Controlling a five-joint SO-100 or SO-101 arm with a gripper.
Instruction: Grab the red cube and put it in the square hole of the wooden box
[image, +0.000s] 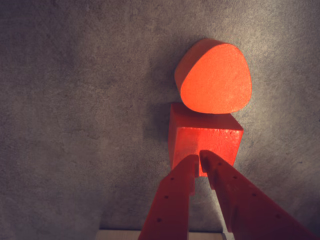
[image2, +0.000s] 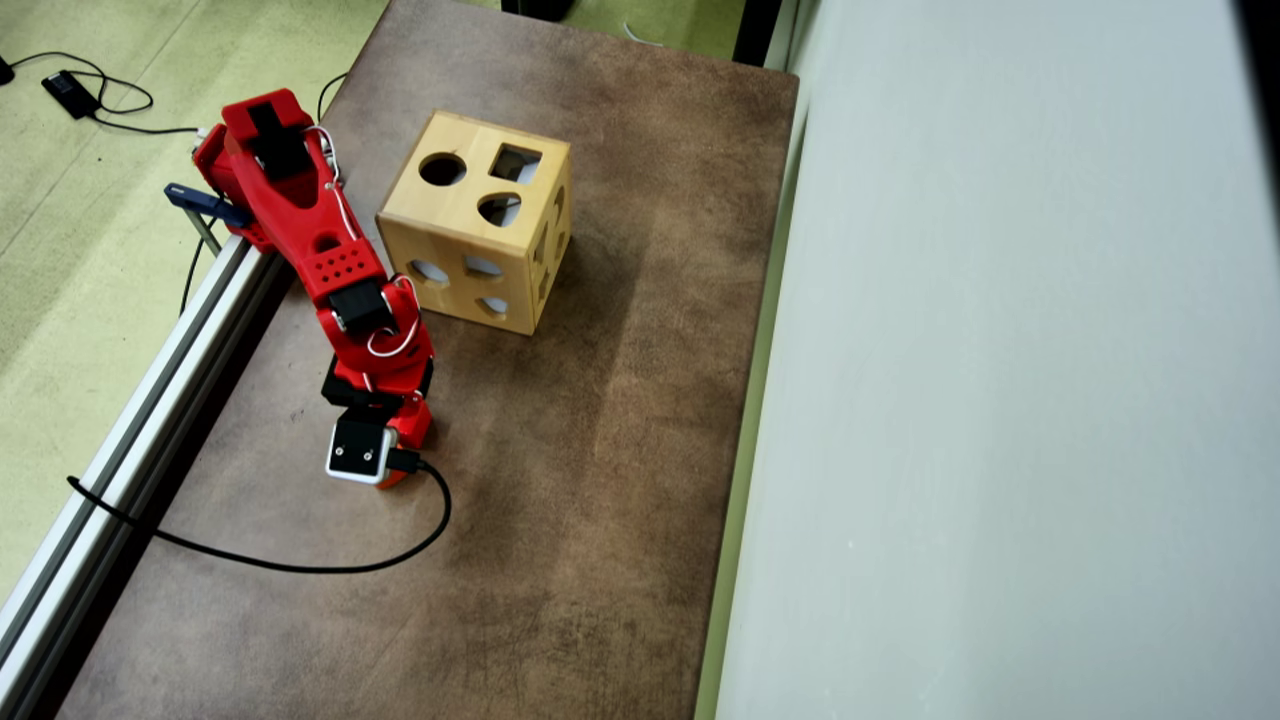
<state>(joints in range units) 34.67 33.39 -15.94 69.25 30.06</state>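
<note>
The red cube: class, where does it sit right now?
In the wrist view the red cube lies on the brown table, just beyond the gripper, touching the rounded orange-red block behind it.

Small bright red cube (image: 202, 137), flat-faced and sharp-edged, resting on the grey-brown surface in the wrist view, one face turned toward the camera, its far edge hidden behind a rounded orange-red block (image: 215, 76); whether touching that block, cannot tell. Partly visible in the overhead view. Large pale wooden box (image2: 478, 225) standing on the brown table, turned slightly askew, shape cut-outs on the top and both visible sides. Dark square hole (image2: 516, 163) on the top face, at the far right corner, beside a round opening and above a heart-like one.
</note>
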